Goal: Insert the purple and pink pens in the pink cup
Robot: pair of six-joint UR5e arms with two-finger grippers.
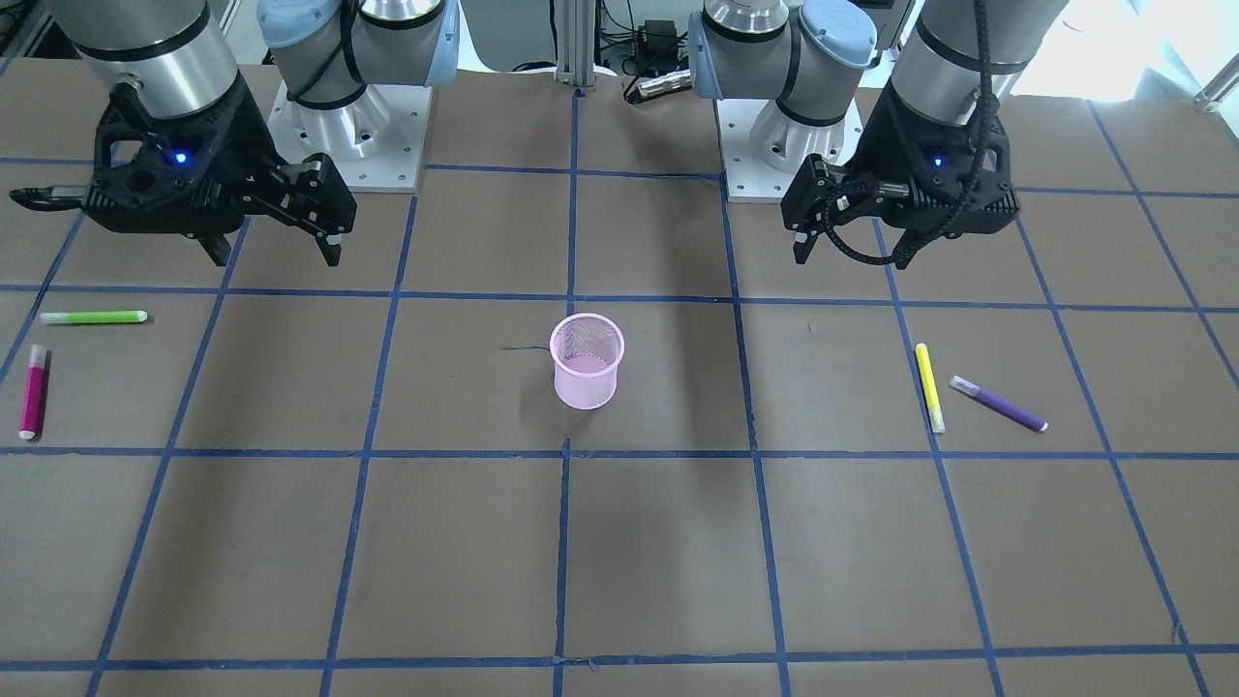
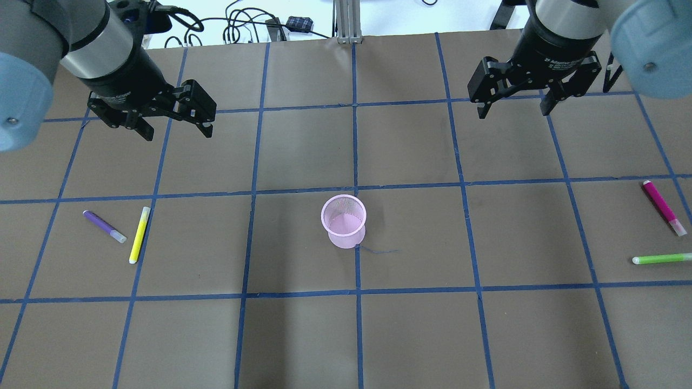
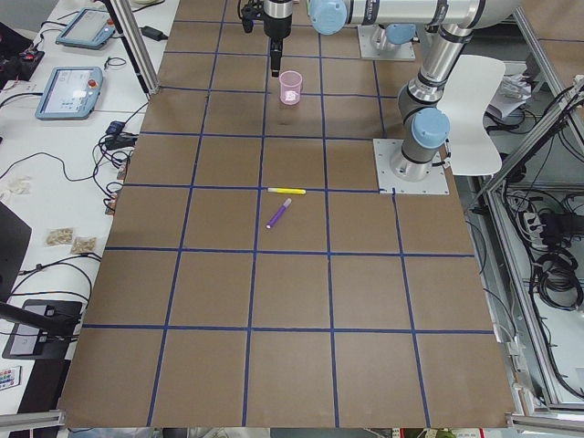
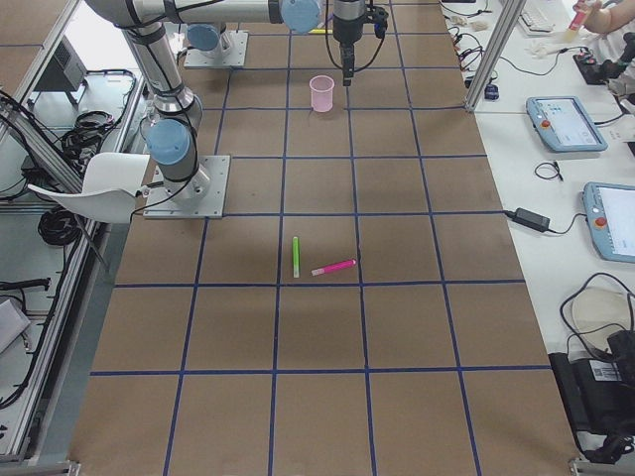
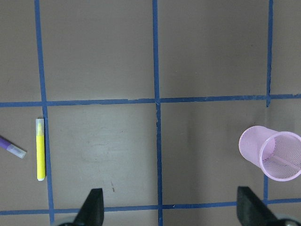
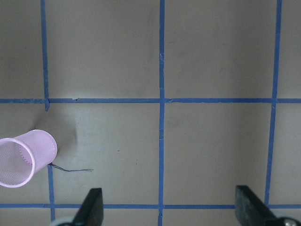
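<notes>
The pink mesh cup [image 2: 344, 221] stands upright at the table's middle; it also shows in the front view [image 1: 587, 361] and in both wrist views [image 5: 273, 153] [image 6: 26, 157]. The purple pen [image 2: 104, 226] [image 1: 999, 405] lies flat on the robot's left side. The pink pen [image 2: 663, 207] [image 1: 34, 391] lies flat at the far right. My left gripper [image 2: 177, 134] [image 1: 852, 259] [image 5: 171, 209] hovers open and empty, well behind the purple pen. My right gripper [image 2: 513, 112] [image 1: 278, 259] [image 6: 170, 207] hovers open and empty, behind and inward of the pink pen.
A yellow pen [image 2: 139, 234] lies just beside the purple pen. A green pen [image 2: 662, 259] lies near the pink pen, by the right edge. The brown table [image 2: 411, 335] carries a blue tape grid. Cables sit along the far edge [image 2: 238, 27].
</notes>
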